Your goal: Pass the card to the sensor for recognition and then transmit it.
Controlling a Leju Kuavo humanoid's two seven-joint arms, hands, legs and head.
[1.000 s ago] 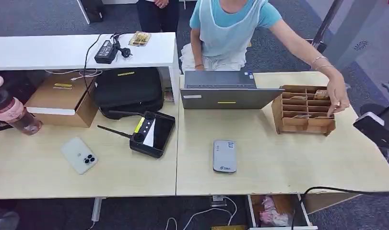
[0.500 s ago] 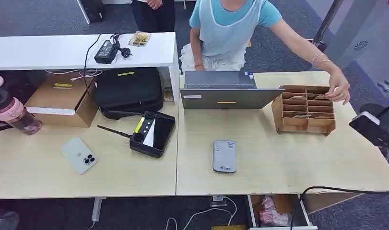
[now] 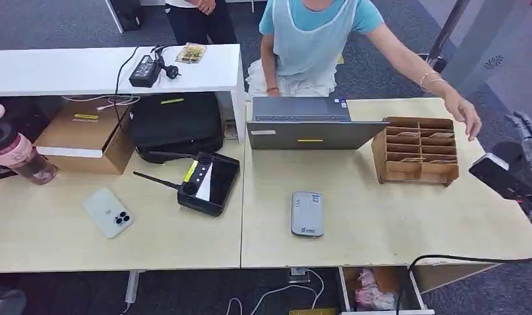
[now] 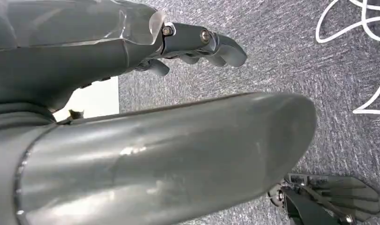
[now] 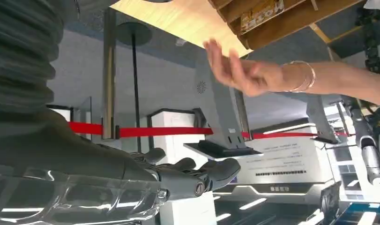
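A wooden card organizer (image 3: 417,151) stands on the right table, with cards lying in some of its slots; one card (image 5: 263,11) shows in a slot in the right wrist view. The grey card sensor (image 3: 307,213) lies flat near the front of the table, left of the organizer. My right hand (image 3: 527,131) hangs beyond the table's right edge, fingers (image 5: 211,171) stretched out and holding nothing. My left hand (image 4: 197,44) hangs over grey carpet, fingers loosely apart and empty. A person's hand (image 3: 465,117) hovers at the organizer's far right corner, with nothing in it.
An open laptop (image 3: 309,125) sits behind the sensor. A black remote controller (image 3: 207,182), a phone (image 3: 108,212) and a pink bottle (image 3: 17,152) lie on the left table. The person (image 3: 315,39) sits behind the laptop. A black cable (image 3: 466,261) runs along the front right edge.
The person's hand has lifted from the organizer's front slots and drawn back to its far right corner. My right arm has come further in from the right edge.
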